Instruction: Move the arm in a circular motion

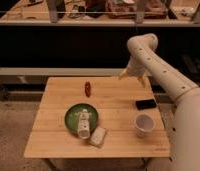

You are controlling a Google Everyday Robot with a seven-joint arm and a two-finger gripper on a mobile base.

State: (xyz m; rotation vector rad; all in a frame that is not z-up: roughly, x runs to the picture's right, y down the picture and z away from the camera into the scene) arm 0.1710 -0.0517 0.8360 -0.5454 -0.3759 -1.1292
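Observation:
The arm (163,75) is cream-white, made of thick rounded tubes with small dark dots. It comes in from the lower right, bends at an elbow high on the right, and reaches down toward the table's far right edge. Its small pale gripper (132,77) hangs above the back edge of the wooden table (53,135), behind the black flat object (146,104). The two pale fingertips stand apart with nothing between them, so the gripper is open and empty.
A green plate (72,116) holds a white bottle (83,124) lying on its side. A pale packet (98,136) lies by the plate, a white cup (143,125) stands front right, and a small red item (87,89) sits near the back. Dark shelving runs behind the table.

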